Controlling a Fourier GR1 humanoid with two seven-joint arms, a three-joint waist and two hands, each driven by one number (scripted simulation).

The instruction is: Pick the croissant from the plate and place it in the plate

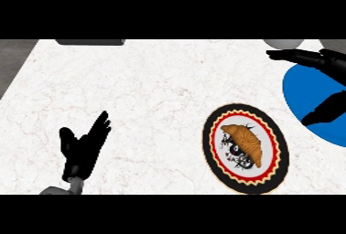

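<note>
1. Golden-brown, the croissant (245,139) lies on the patterned plate (215,151), the one with a black rim and a red-and-cream band, which sits toward the near right part of the white marble counter (148,87).
2. Beside it, at the counter's right edge, sits a plain blue plate (300,91), partly cut off by the view; I judge this to be where the croissant should go.
3. The right hand (317,61) hangs over the blue plate near the far right corner, fingers straight and held together, thumb away from them, holding nothing.
4. The croissant is therefore nearer the robot and further in from the right edge than the right hand, well apart from it and not touched.
5. The left hand (84,146) rests open near the counter's near left edge, fingers up and empty.
6. The step in hand looks like the reach: the right hand should come back toward the near edge and inward until it is directly above the croissant.
7. To do it well, descend with fingers and thumb on either side of the pastry's narrow width, close only once they straddle it, and lift clear of the rim before crossing to the blue plate.
</note>
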